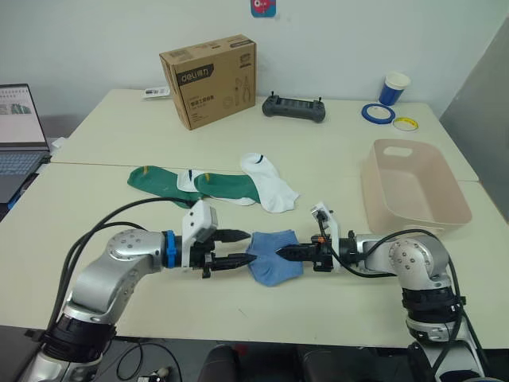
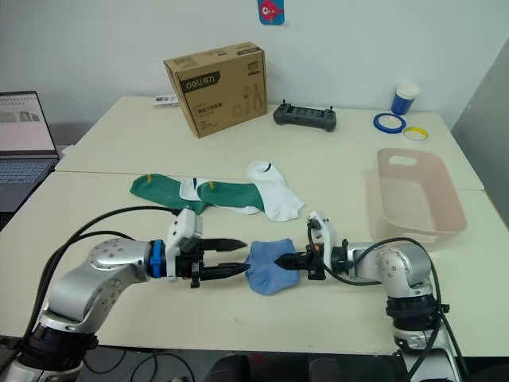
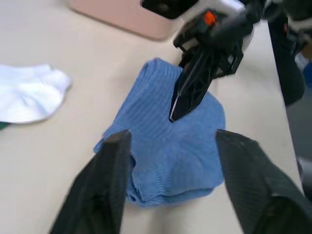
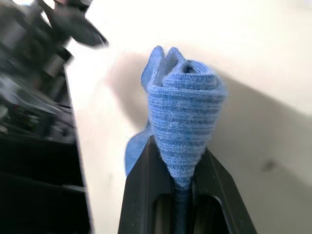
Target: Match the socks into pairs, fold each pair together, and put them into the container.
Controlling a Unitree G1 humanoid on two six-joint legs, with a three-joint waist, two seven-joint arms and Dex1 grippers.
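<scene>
A folded pair of light blue socks (image 1: 273, 256) is held just above the table's front middle. My right gripper (image 1: 285, 254) is shut on its right side, pinching a fold of the blue knit (image 4: 183, 122). From the left, my left gripper (image 1: 241, 248) stands open with its fingertips (image 3: 109, 185) at the pair's left edge, holding nothing. Farther back lie two dark green socks (image 1: 159, 180) (image 1: 227, 186), a white sock (image 1: 270, 181) to their right, and another white sock (image 1: 189, 180) between the green ones. The pinkish container (image 1: 413, 187) stands at the right and holds nothing I can see.
A brown cardboard box (image 1: 208, 79), a black controller (image 1: 294, 107), a blue cup (image 1: 394, 87) and tape rolls (image 1: 378, 113) sit along the far side. A laptop (image 1: 20, 127) stands at the far left. The table's front edge is close to both arms.
</scene>
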